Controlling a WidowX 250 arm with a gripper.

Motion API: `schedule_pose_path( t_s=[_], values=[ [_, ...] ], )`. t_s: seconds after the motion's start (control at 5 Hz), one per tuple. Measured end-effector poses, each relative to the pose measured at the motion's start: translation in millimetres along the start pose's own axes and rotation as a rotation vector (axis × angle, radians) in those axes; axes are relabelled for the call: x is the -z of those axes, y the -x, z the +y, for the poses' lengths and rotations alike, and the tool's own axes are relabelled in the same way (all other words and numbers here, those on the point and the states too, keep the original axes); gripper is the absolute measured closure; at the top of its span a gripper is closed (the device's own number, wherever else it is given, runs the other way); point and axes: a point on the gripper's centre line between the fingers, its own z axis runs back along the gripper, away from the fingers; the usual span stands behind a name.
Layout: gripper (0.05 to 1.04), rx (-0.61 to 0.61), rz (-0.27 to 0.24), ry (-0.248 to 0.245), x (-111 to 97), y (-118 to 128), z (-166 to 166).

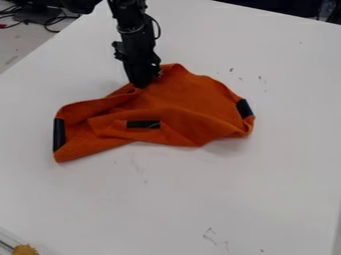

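The black gripper [142,83] hangs down at the upper edge of an orange cloth [193,102], its tip touching or just over the fabric. The cloth lies crumpled and folded on the white table, wider than it is tall, with its left part folded over in creases. Black patches mark it at the left end, near the middle of its lower part and at the right corner. Whether any fabric is pinched at the gripper's tip cannot be made out.
The white table [200,199] has small dark marks and scuffs. At the bottom left corner sits a yellow-brown object [25,249] by a clear edge. Dark cables [50,22] lie beyond the table at the upper left.
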Motion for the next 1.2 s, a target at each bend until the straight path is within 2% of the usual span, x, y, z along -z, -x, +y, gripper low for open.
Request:
schedule_pose_path(
  t_s=[0.4, 0.6, 0.8, 1.2],
  values=[
    [0.207, 0.003, 0.014, -0.047, -5, 2, 7],
    [0.072, 0.021, 0.005, -0.072, -16, -7, 14],
    [0.075, 0.071, -0.054, -0.107, -39, -32, 30],
    [0.081, 0.096, -0.056, -0.132, -27, -43, 64]
  ],
)
